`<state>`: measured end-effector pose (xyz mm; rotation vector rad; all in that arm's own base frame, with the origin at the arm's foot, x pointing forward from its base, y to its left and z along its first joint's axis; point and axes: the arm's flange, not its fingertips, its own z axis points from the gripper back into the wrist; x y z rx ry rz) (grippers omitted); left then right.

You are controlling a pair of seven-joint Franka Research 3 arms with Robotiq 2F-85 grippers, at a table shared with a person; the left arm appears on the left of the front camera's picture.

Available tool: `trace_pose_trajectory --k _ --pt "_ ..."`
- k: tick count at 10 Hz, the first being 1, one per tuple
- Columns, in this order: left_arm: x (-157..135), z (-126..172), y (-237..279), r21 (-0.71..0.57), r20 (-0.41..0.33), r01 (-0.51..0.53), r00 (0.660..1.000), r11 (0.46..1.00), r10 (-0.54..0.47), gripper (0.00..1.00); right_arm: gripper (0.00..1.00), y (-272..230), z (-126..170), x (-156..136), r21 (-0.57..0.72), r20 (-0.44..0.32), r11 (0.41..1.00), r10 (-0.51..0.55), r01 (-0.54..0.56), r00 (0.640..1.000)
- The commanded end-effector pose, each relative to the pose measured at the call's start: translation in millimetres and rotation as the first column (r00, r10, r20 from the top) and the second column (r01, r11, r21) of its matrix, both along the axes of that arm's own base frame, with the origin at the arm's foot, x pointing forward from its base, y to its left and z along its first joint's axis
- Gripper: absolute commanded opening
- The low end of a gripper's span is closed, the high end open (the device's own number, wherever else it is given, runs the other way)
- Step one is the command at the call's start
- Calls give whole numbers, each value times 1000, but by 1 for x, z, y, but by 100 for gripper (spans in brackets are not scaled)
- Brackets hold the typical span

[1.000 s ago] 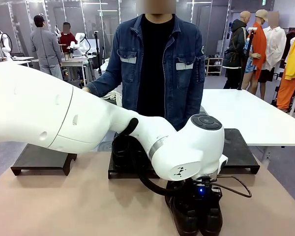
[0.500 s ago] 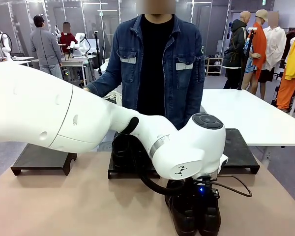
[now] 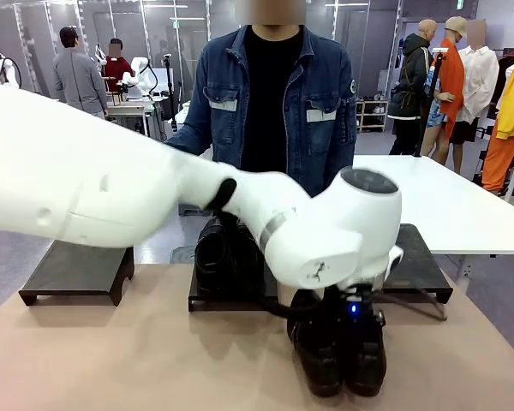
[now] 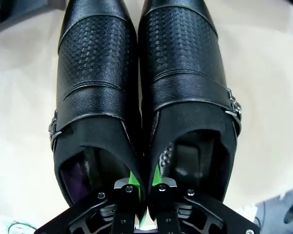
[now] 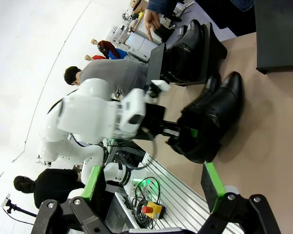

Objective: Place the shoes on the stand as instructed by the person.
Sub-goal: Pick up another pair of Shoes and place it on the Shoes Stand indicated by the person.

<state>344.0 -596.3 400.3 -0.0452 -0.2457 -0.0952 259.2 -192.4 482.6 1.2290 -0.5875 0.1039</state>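
Observation:
A pair of glossy black strap shoes (image 4: 141, 87) is held side by side just above the tan table (image 3: 111, 360). My left gripper (image 4: 144, 187) is shut from above on their two touching inner walls at the heel openings. In the front view this pair (image 3: 338, 360) is at the front right under my left wrist. The right wrist view shows the same shoes (image 5: 215, 117) slightly tilted. A second black pair (image 3: 227, 257) stands on the middle stand (image 3: 210, 300). The person (image 3: 274, 103) stands at the far side, one hand (image 5: 151, 19) pointing down toward the left stand. My right gripper (image 5: 151, 180) is open and holds nothing.
A low dark stand (image 3: 73, 270) lies at the left and another (image 3: 415, 257) at the right, behind the held pair. My left arm (image 3: 111, 197) spans the table from the left. A white table (image 3: 445, 201) stands behind at the right.
My left gripper has shut on the strap shoes. The left arm has risen a little, and the pair has shifted slightly up and away from the front edge.

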Motion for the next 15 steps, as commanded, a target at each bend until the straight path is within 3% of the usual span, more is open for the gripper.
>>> trace_pose_trajectory --k 1,4,5,10,13,15 --pt "-21 65 25 -40 15 28 1000 999 -28 0 100 -1 1 0 4 22 1000 3 -3 1000" --pt "-28 114 105 -35 34 94 995 995 -92 0 100 -1 1 0 4 22 1000 3 -3 1000" --pt "-26 126 141 -33 84 104 991 994 -101 0 100 -1 1 0 4 22 1000 3 -3 1000" --pt "-15 173 345 8 169 200 965 980 -199 0 100 -1 1 0 4 22 1000 3 -3 1000" --pt "1 187 448 32 245 91 965 995 -97 0 100 -1 1 0 4 22 1000 3 -3 1000" --pt "18 195 498 -31 269 37 963 999 -27 0 100 -1 1 0 4 22 1000 3 -3 1000"
